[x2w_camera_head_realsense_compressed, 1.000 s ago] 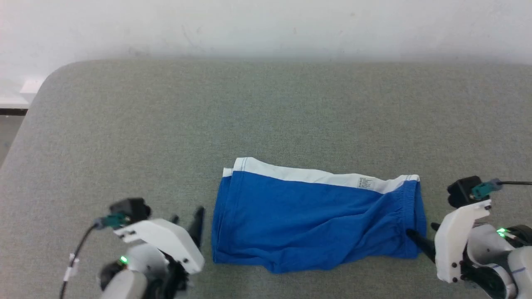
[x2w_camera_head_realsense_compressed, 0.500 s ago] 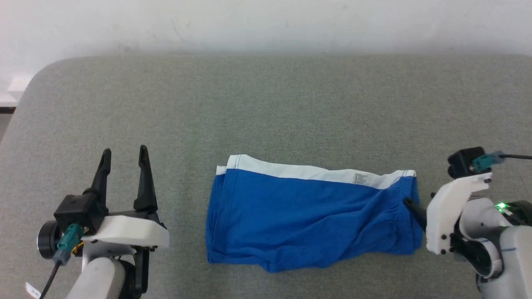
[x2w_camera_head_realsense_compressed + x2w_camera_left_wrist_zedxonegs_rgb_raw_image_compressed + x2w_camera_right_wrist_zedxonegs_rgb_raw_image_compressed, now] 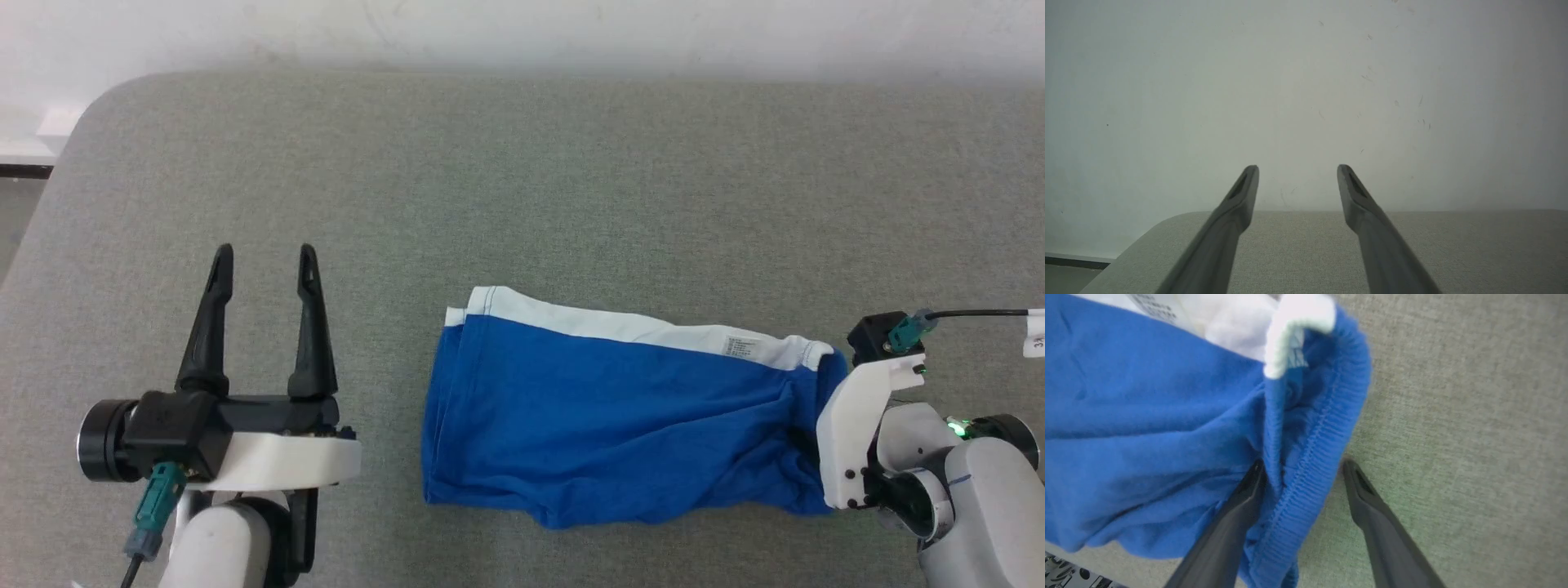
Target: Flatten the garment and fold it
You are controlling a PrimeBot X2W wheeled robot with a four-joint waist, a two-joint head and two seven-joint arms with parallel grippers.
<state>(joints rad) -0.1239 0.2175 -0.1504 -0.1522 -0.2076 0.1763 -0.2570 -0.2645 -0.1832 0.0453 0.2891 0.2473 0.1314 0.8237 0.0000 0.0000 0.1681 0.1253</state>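
Shorts (image 3: 604, 416) lie rumpled mid-tabletop (image 3: 522, 188). R hand (image 3: 1303, 464) sits fingers apart, astride their right edge, prob. to pinch and tug it flat. L hand (image 3: 264, 251) hovers wide, well apart from the cloth.

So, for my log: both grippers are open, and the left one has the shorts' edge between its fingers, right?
No, the right gripper has it: the right wrist view shows the garment's hem between its fingers. The left gripper is open too.
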